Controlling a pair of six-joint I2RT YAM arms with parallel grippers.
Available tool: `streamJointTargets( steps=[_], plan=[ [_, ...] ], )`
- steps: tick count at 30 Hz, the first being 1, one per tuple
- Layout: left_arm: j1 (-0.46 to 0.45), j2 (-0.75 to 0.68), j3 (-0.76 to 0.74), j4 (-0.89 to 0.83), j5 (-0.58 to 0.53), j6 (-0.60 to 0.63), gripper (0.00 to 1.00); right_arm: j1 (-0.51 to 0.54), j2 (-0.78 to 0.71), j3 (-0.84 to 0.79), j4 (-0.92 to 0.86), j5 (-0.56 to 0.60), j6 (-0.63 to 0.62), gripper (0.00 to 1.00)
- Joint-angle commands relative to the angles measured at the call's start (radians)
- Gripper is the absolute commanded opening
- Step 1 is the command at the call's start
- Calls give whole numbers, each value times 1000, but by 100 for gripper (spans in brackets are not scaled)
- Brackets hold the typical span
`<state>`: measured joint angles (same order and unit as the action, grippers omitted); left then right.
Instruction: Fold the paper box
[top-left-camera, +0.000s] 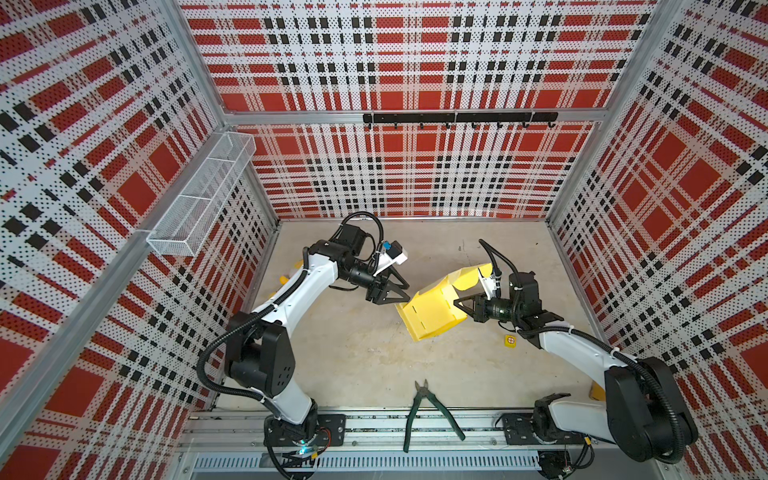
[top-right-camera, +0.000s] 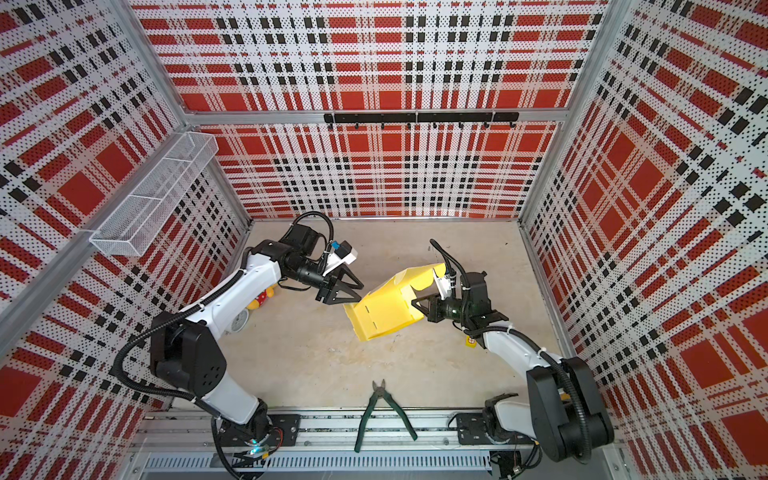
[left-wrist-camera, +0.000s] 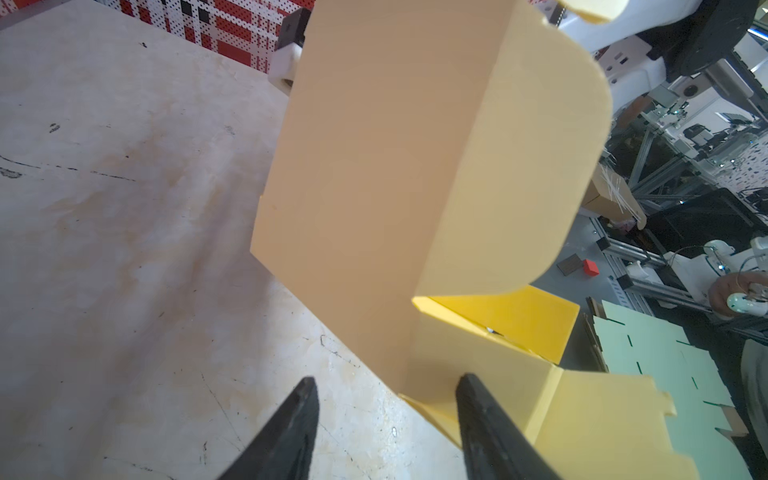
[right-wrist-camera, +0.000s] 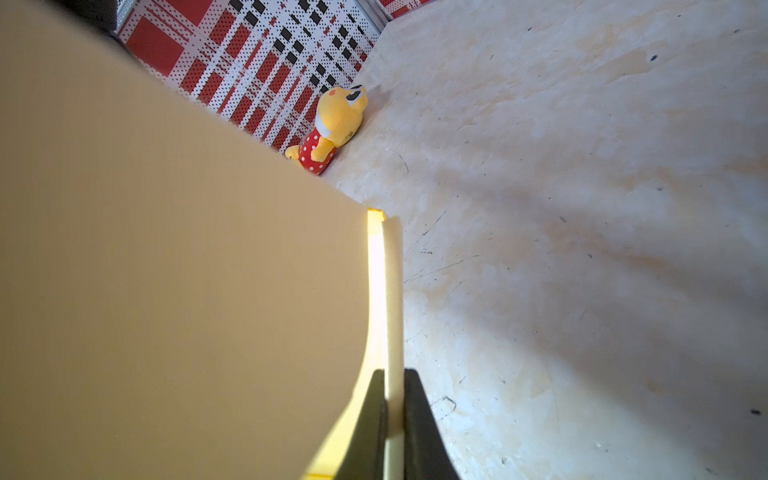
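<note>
Notes the paper box (top-left-camera: 432, 309) tilted above the middle of the counter (top-left-camera: 353, 353), partly folded, flaps loose. Finds right jaws clamped on one thin wall edge; left jaws apart, just beside the box's near corner, holding nothing. Judges the single pinch weak against a sideways push from the left: risks pivoting the box, creasing the wall or pulling it free. Expects loose flaps to spring open if released early.

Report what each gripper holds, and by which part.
The right gripper holds the paper box, jaws pinched on a thin flap edge. The left gripper holds nothing; its jaws stand open near the box.
</note>
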<state>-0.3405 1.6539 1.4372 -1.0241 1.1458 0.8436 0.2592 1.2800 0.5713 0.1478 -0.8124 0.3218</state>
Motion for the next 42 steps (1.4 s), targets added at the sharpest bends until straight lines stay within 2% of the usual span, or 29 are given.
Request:
streamJointTargets(
  steps=[1,4,8,12,18,22,26,30,34,37,42],
  plan=[
    [-6,32,53,-95,34,100,57,-1,19,30,1,-35,-29,0],
    [-13,63,101,-173,46,164,55,0,16,32,-16,-28,-38,0],
    [-44,73,104,-212,4,225,54,12,21,37,-16,-24,-35,0],
    [-48,78,103,-239,28,257,54,17,34,35,-7,-19,-30,0],
    [-52,75,108,-272,-24,311,55,25,36,33,-1,-15,-27,0],
    [-73,75,104,-261,-66,317,51,62,43,49,5,-1,-27,0],
    [-95,81,98,-251,-63,309,44,72,62,53,40,12,1,0],
    [-94,75,100,-200,-83,240,37,81,65,52,62,29,19,0],
    [-95,47,57,-77,-156,89,30,97,49,52,79,68,42,0],
    [-94,16,11,59,-237,-67,29,108,29,43,117,120,82,0],
    [-81,1,-10,158,-283,-199,30,145,20,28,192,218,152,0]
  ],
)
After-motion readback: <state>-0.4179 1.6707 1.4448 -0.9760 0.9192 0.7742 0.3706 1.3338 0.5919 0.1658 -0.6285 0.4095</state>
